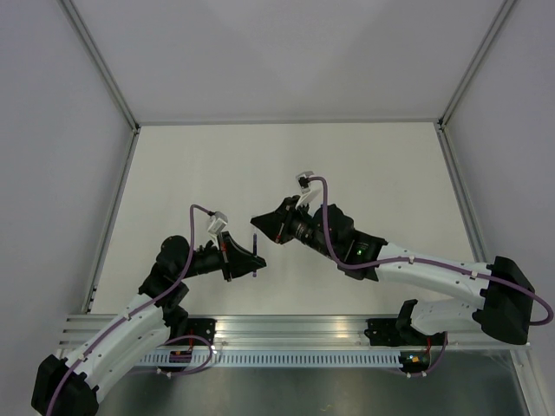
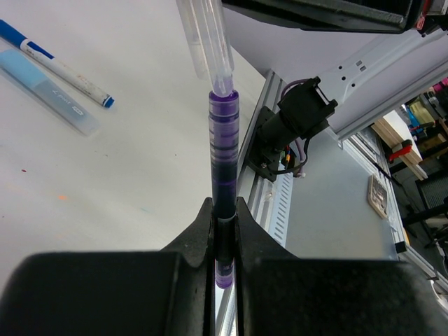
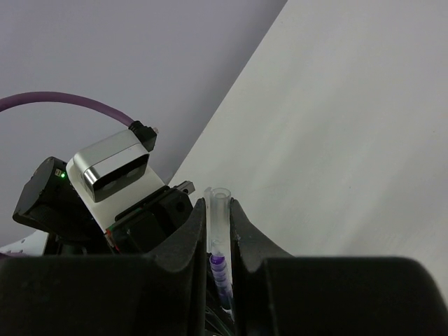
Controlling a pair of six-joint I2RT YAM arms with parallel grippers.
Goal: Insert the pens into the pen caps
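My left gripper [image 2: 224,204] is shut on a slim dark purple pen [image 2: 224,147] that points toward the wrist camera's side. My right gripper [image 3: 219,204] is shut on a clear translucent pen cap [image 3: 218,224]. In the left wrist view the cap [image 2: 206,42] meets the pen's tip end to end, with the tip just inside its mouth. The pen's purple front [image 3: 221,276] shows inside the cap in the right wrist view. In the top view the two grippers [image 1: 251,256] [image 1: 258,223] meet above the table's middle, with the pen [image 1: 254,253] between them.
A white pen with blue ends [image 2: 59,64] and a pale translucent blue cap [image 2: 49,92] lie side by side on the white table [image 2: 105,182]. The aluminium rail [image 1: 286,329] and the arm bases run along the near edge. Walls enclose the table.
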